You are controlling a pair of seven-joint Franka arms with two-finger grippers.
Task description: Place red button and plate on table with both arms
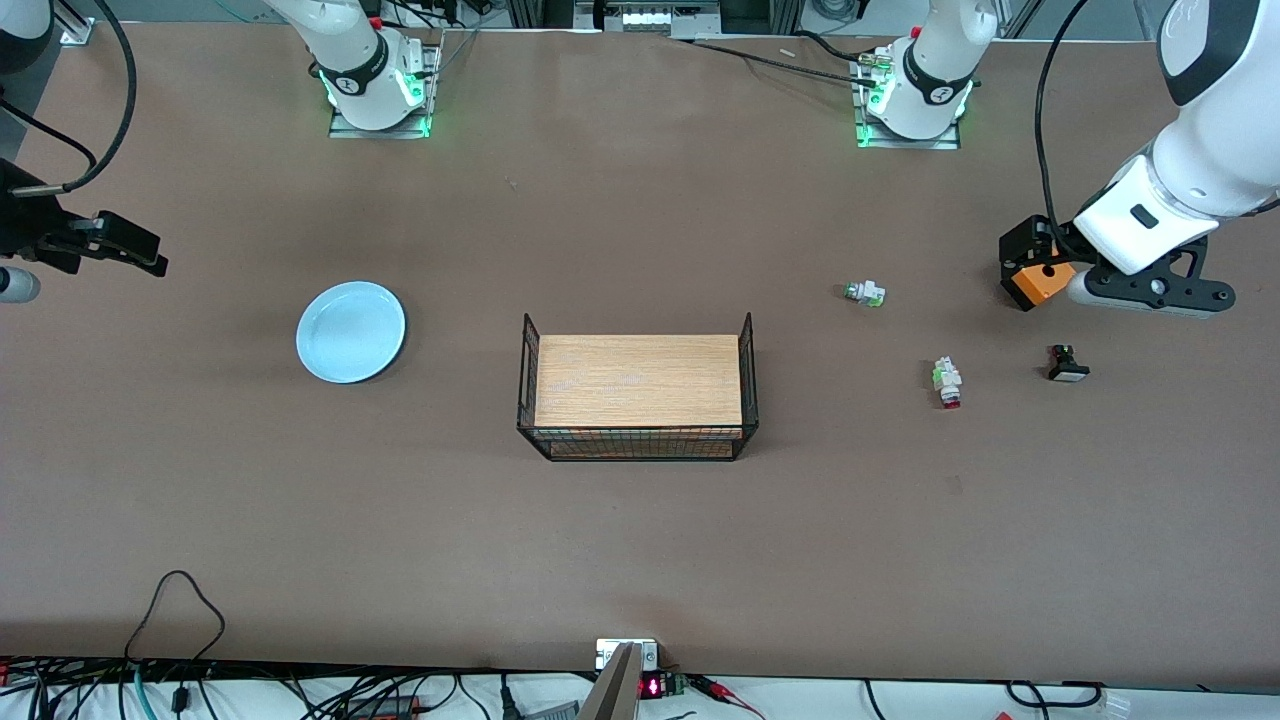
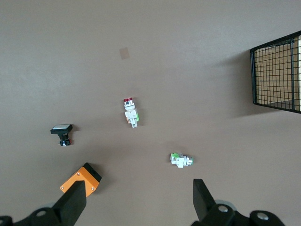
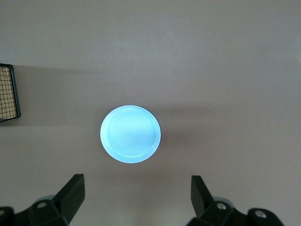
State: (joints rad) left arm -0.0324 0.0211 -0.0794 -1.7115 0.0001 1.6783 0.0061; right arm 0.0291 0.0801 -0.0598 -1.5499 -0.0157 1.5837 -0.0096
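Note:
The red button (image 1: 946, 381) lies on the brown table (image 1: 640, 540) toward the left arm's end, red cap toward the front camera; it also shows in the left wrist view (image 2: 130, 113). The pale blue plate (image 1: 350, 331) rests flat on the table toward the right arm's end and shows in the right wrist view (image 3: 130, 134). My left gripper (image 1: 1035, 245) (image 2: 138, 186) is open and empty, up over the table near that end. My right gripper (image 1: 150, 258) (image 3: 135, 180) is open and empty, up over the table's end beside the plate.
A black wire tray (image 1: 636, 395) with a wood floor stands mid-table. A white switch with a green end (image 1: 865, 293) and a black switch with a white cap (image 1: 1067, 364) lie near the red button. An orange and black block (image 1: 1040, 282) shows by the left gripper.

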